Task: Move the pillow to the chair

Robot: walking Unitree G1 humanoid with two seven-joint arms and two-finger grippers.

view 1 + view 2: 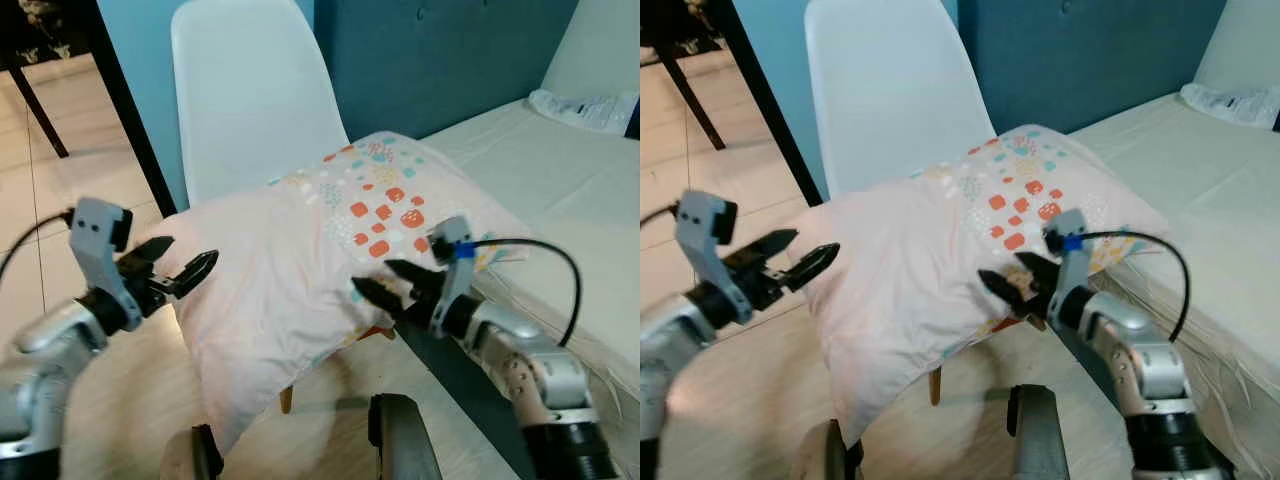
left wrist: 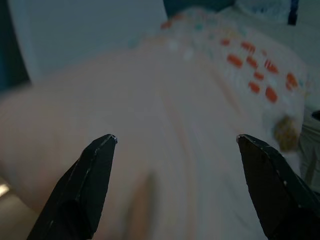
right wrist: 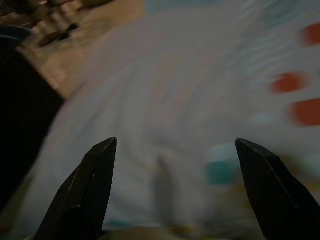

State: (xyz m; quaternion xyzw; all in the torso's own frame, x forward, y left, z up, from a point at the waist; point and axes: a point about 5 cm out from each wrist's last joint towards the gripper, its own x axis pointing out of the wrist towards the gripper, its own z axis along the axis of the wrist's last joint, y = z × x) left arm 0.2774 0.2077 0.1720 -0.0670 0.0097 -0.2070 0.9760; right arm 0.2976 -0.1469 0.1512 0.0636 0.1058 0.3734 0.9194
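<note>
Left gripper (image 1: 178, 264), right gripper (image 1: 384, 280): agape.

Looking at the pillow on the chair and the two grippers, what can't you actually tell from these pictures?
- Chair seat: covered by the pillow in both eye views, so how much of the pillow it carries is unclear.
- Pillow's far end: whether it rests on the bed cannot be told.
- Left gripper and right gripper: open beside the pillow; contact cannot be told.
- Pillow pattern: blurred in both wrist views.

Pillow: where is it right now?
In the eye views the pillow lies across the white chair's seat, overhanging its front, beside the bed on the right, between the open left gripper and right gripper.
</note>
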